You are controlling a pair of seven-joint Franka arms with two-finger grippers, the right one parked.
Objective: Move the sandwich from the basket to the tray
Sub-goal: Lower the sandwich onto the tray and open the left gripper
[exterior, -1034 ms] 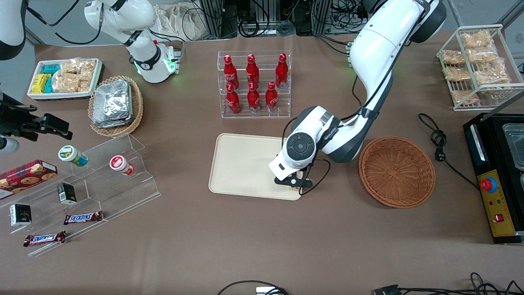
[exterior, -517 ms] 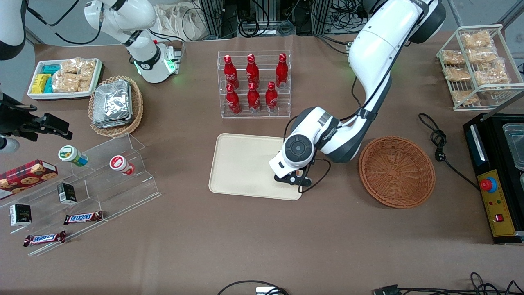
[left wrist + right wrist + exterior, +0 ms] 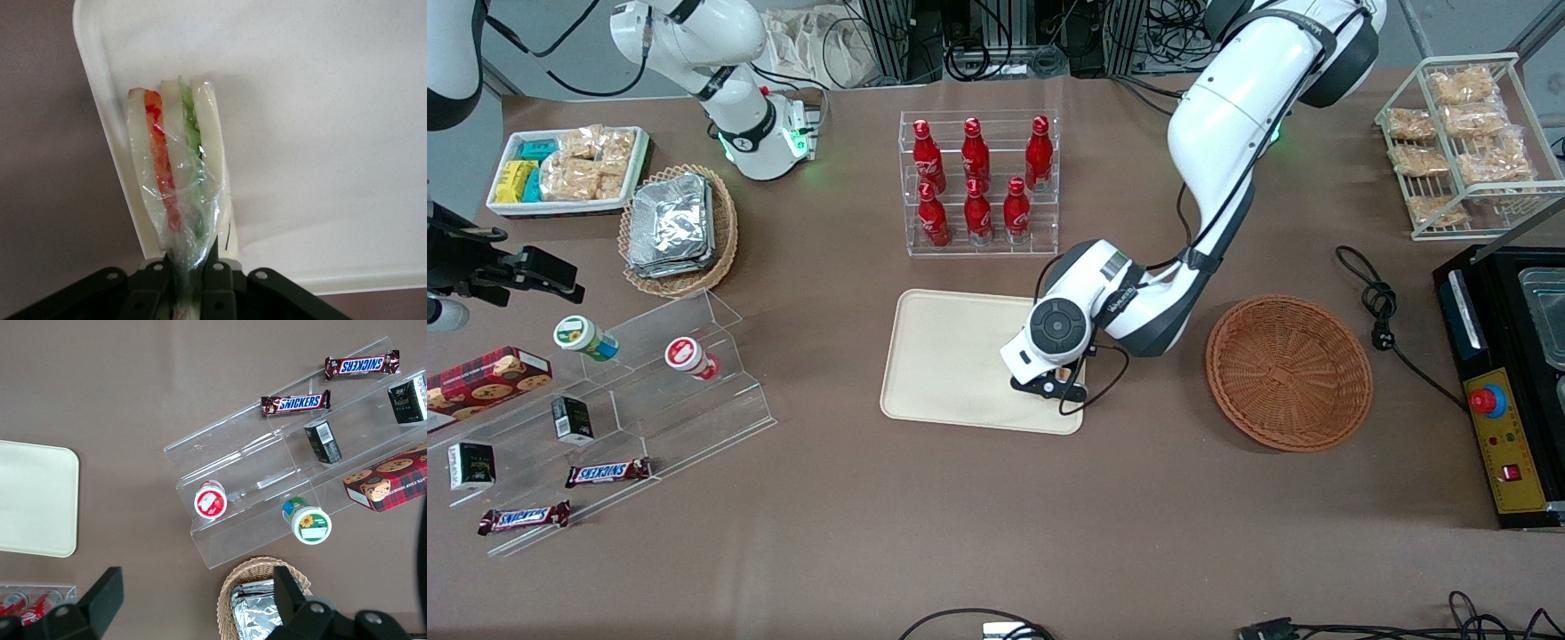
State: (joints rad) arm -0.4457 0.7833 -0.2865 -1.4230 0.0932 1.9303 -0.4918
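My left gripper (image 3: 189,283) is shut on the sandwich (image 3: 175,180), a plastic-wrapped wedge of white bread with orange-red and green filling along its cut edge. It hangs over the cream tray's (image 3: 320,120) corner rim. In the front view the gripper (image 3: 1049,384) sits over the tray (image 3: 951,364) at the end nearest the basket, and the arm's wrist hides the sandwich. The reddish-brown wicker basket (image 3: 1288,373) lies empty beside the tray, toward the working arm's end of the table.
A clear rack of red bottles (image 3: 978,182) stands farther from the front camera than the tray. A stepped acrylic shelf (image 3: 614,400) with snack bars and cups lies toward the parked arm's end. A black cable (image 3: 1392,333) and a black machine (image 3: 1507,382) lie past the basket.
The left gripper has lowered the sandwich a little toward the tray. Nothing else has moved.
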